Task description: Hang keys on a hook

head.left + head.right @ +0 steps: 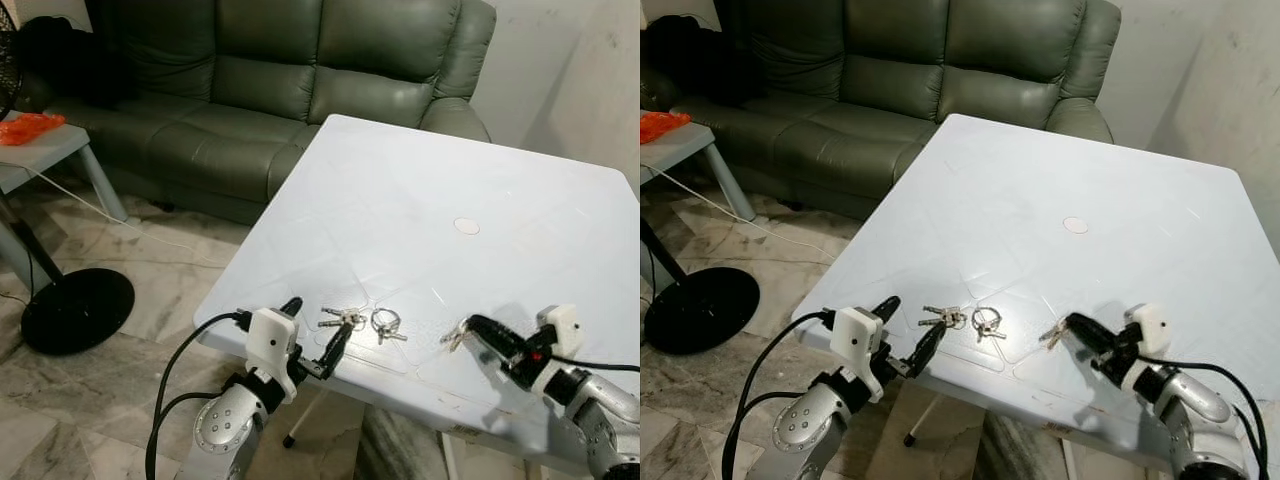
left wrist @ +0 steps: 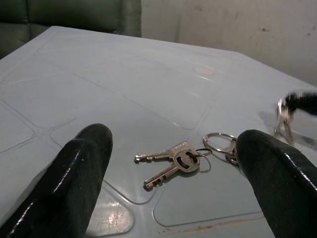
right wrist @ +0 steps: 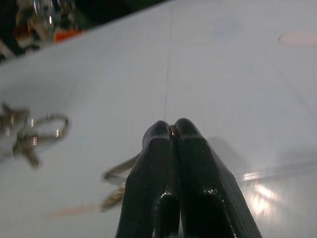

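Note:
Three sets of keys lie or hang near the front edge of the pale blue table (image 1: 420,190). My right gripper (image 1: 477,328) is shut on one set of keys (image 1: 457,336), which dangles just over the tabletop; the wrist view shows the ring pinched between the fingertips (image 3: 172,130) and the keys (image 3: 119,183) hanging below. A pair of keys (image 2: 171,161) lies between the spread fingers of my open left gripper (image 1: 313,333) at the table's front edge. A third ring with keys (image 1: 386,324) rests just to the right of that pair.
A round white mark (image 1: 466,226) sits mid-table. Behind the table stands a grey-green leather sofa (image 1: 280,90). At left are a small grey side table (image 1: 50,150) with an orange item (image 1: 30,127), a black round stand base (image 1: 77,309) and a white cable on the marble floor.

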{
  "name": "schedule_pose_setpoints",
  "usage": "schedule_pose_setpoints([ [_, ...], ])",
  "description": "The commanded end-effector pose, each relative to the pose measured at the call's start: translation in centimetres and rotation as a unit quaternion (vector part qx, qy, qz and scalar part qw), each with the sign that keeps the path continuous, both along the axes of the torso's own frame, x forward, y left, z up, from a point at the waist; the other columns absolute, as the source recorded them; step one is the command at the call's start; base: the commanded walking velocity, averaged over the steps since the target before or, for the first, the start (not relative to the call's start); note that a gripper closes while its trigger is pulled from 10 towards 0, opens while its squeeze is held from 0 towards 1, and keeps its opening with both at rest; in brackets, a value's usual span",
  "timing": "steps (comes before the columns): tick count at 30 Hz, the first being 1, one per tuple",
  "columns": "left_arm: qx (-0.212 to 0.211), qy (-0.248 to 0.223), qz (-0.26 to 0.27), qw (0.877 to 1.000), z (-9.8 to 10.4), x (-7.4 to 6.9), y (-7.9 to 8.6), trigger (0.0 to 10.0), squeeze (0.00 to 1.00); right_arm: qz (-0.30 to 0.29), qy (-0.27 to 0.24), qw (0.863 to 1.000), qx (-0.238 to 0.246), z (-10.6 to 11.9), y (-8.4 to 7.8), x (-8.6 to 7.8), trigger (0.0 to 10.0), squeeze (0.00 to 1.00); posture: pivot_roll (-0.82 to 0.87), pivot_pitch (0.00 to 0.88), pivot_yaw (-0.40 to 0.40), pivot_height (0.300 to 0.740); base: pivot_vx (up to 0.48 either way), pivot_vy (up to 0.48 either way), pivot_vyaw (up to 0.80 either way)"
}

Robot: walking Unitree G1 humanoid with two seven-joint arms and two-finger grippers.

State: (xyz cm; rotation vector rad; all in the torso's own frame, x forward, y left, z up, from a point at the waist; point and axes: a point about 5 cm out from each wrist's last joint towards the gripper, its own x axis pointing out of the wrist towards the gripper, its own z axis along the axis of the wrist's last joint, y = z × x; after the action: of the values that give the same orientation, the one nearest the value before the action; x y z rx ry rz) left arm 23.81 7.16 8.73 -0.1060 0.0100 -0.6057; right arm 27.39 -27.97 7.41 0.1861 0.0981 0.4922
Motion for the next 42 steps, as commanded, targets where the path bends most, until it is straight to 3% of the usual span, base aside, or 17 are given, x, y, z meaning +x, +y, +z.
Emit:
schedule_pose_setpoints([
  [1,-0.005,-0.001,0.000,1.000,0.3,0.0,-0.1,10.0,0.00,-0.027,-0.043,0.998,0.041,1.7,-0.1,0.8,0.0,0.00,-0.01,0.053,-0.074,0.740,0.000,0.000,0.00],
  [5,-0.008,0.000,0.002,1.000,0.3,0.1,-0.1,10.0,0.00,-0.052,-0.074,0.993,0.079,2.7,0.3,1.3,0.0,0.00,-0.01,0.047,-0.076,0.740,0.000,0.000,0.00],
  [8,-0.017,0.004,0.026,1.000,0.6,1.2,0.3,10.0,0.00,-0.111,-0.117,0.976,0.146,4.2,0.9,2.1,0.0,0.00,-0.01,0.041,-0.080,0.740,0.000,0.000,0.00],
  [11,-0.014,-0.003,0.037,0.999,0.9,1.9,0.6,10.0,0.00,-0.122,-0.129,0.971,0.159,4.6,1.4,2.3,0.0,0.00,-0.01,0.037,-0.082,0.740,0.000,0.000,0.00],
  [14,-0.019,-0.007,0.085,0.996,1.6,4.4,2.4,10.0,0.00,-0.141,-0.146,0.962,0.180,5.3,3.0,2.5,0.0,0.00,0.00,0.028,-0.091,0.740,0.000,0.000,0.00],
  [18,0.010,-0.032,0.121,0.992,2.4,6.2,3.9,10.0,0.00,-0.150,-0.161,0.963,0.155,5.9,4.3,2.5,0.0,0.00,0.00,0.026,-0.091,0.740,0.000,0.000,0.00],
  [19,0.013,-0.037,0.157,0.987,3.1,7.4,4.9,10.0,0.00,-0.162,-0.168,0.958,0.168,6.2,4.9,2.4,0.0,0.00,-0.01,0.023,-0.091,0.740,0.000,0.000,0.00],
  [22,0.003,-0.039,0.199,0.979,4.0,8.7,6.0,10.0,0.00,-0.189,-0.168,0.956,0.149,6.6,5.7,2.2,0.0,0.00,-0.01,0.015,-0.088,0.740,0.000,0.000,0.00],
  [28,-0.010,-0.069,0.228,0.971,4.9,8.8,6.4,10.0,0.00,-0.215,-0.171,0.959,0.071,6.4,7.6,1.2,0.0,0.00,-0.02,0.012,-0.082,0.740,0.000,0.000,0.00],
  [29,-0.015,-0.071,0.228,0.971,4.7,8.5,6.3,10.0,0.00,-0.217,-0.168,0.960,0.050,6.2,8.2,0.9,10.0,0.00,-0.02,0.016,-0.081,0.740,0.000,0.000,0.00],
  [32,-0.051,-0.056,0.211,0.975,3.7,7.4,5.7,10.0,0.00,-0.223,-0.161,0.961,0.014,5.6,9.7,-0.1,10.0,0.00,-0.02,0.024,-0.078,0.740,0.000,0.000,0.00],
  [37,-0.043,-0.041,0.209,0.976,2.2,5.5,5.3,10.0,0.00,-0.232,-0.144,0.962,-0.026,4.1,11.4,-2.1,10.0,0.00,-0.02,0.023,-0.079,0.740,0.000,0.000,0.00],
  [42,-0.051,-0.052,0.212,0.975,2.8,4.8,5.7,10.0,0.00,-0.257,-0.138,0.956,-0.028,4.1,11.3,-3.0,10.0,0.00,-0.01,0.026,-0.082,0.740,0.000,0.000,0.00],
])
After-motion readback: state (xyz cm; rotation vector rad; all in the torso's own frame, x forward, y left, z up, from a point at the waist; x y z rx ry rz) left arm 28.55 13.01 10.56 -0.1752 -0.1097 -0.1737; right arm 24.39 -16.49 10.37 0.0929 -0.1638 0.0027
